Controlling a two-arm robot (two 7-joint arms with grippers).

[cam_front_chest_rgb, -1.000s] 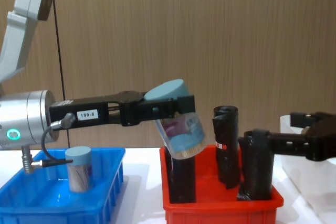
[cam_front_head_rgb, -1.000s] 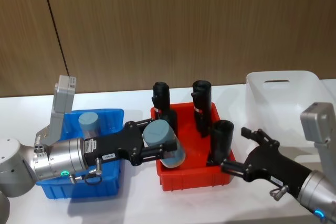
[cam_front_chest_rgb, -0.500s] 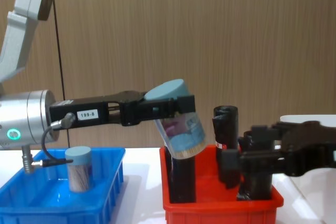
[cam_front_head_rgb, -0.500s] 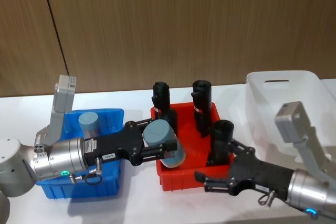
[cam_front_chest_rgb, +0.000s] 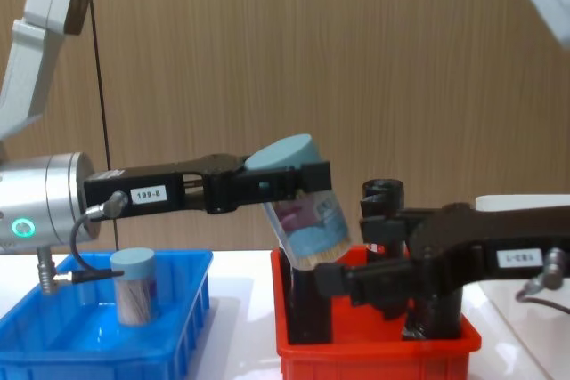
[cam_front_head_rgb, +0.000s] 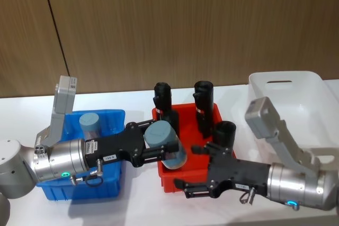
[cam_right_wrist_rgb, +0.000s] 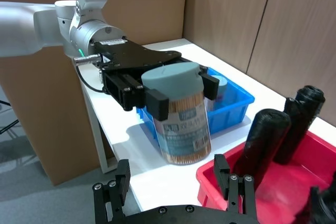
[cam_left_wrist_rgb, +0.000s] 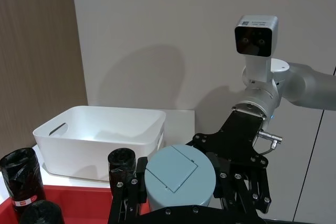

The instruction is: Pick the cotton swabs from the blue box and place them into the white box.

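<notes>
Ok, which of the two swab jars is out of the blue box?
The jar clamped in the left gripper, tilted in the air over the red bin's left side; the other stands upright inside the blue box.

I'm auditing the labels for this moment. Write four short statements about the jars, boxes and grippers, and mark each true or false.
1. The left gripper is shut on a cotton swab jar. True.
2. The held jar sits inside the white box. False: it hangs tilted in the air by the left side of the red bin, well away from the white box.
3. A second jar stands upright in the blue box. True.
4. The right gripper is shut on the held jar. False: its fingers are spread open, and it reaches toward the jar over the front of the red bin without gripping it.
</notes>
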